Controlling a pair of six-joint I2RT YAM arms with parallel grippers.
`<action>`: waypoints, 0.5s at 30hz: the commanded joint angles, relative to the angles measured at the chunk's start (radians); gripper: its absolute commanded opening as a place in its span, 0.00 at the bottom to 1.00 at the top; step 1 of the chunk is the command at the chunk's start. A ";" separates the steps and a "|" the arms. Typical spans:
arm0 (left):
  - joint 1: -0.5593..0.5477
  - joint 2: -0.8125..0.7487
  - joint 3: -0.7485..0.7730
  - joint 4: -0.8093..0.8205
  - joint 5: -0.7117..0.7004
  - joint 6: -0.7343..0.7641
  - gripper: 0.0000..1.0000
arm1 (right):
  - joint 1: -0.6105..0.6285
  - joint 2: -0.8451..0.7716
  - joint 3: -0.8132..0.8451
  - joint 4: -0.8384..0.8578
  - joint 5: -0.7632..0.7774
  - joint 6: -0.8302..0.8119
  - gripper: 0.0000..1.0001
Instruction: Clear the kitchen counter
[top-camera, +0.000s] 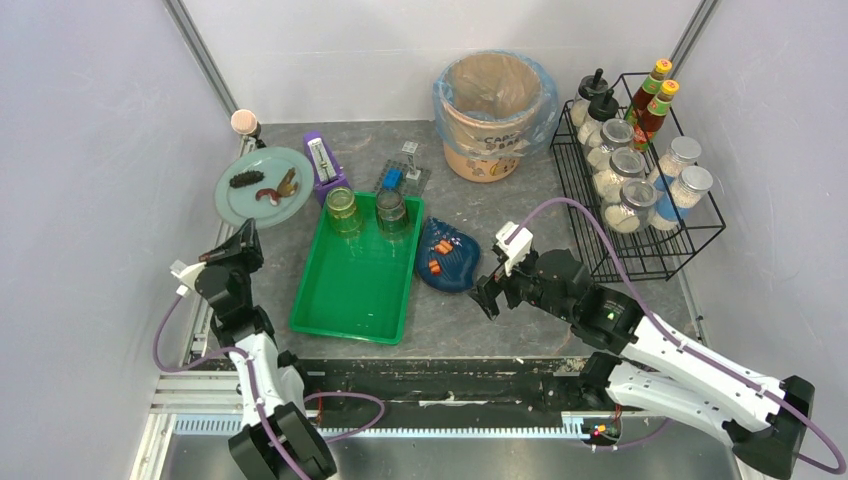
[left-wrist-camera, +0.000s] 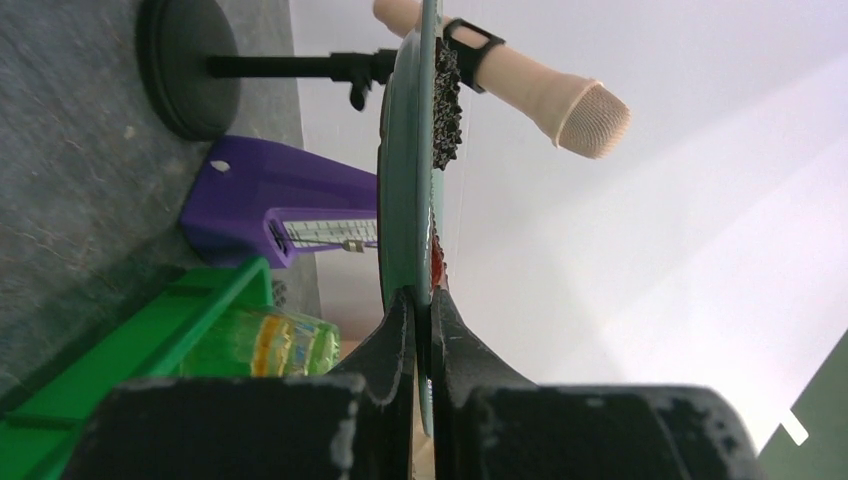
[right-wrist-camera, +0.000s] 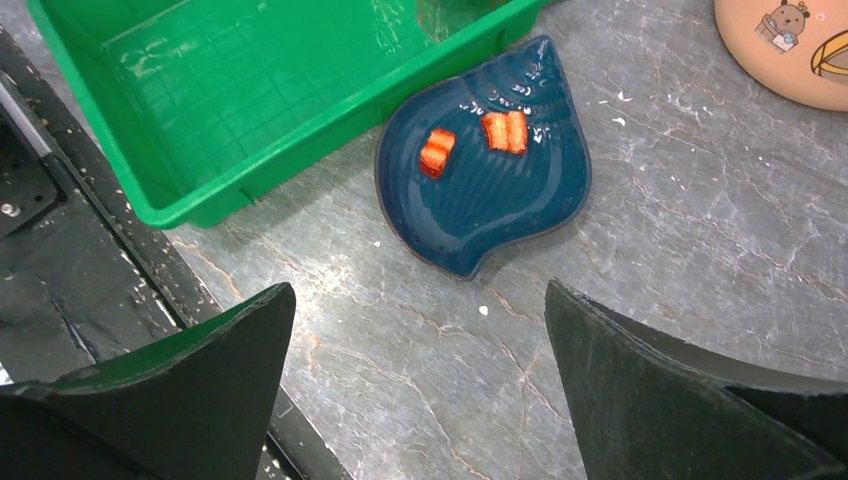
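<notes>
Most of the top view's middle was taken up by the kitchen counter (top-camera: 470, 210). For it to be cleared well, the pale green plate (top-camera: 238, 205) at upper left, pinched at its rim by the left gripper (left-wrist-camera: 422, 310), should be kept level until tipped over the lined bin (top-camera: 480, 155). The counter was laid flat, face up, its long axis judged to run left to right. The right gripper (right-wrist-camera: 418, 290) was held wide above a blue shell-shaped dish (right-wrist-camera: 480, 200).
</notes>
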 joint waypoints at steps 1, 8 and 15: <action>-0.026 -0.070 0.133 0.090 0.059 -0.070 0.02 | 0.003 0.016 0.067 0.043 -0.023 0.026 0.98; -0.081 -0.096 0.204 -0.028 0.109 -0.042 0.02 | 0.003 0.071 0.131 0.037 -0.047 0.071 0.98; -0.166 -0.109 0.231 -0.083 0.146 -0.017 0.02 | -0.024 0.165 0.221 0.029 -0.110 0.146 0.98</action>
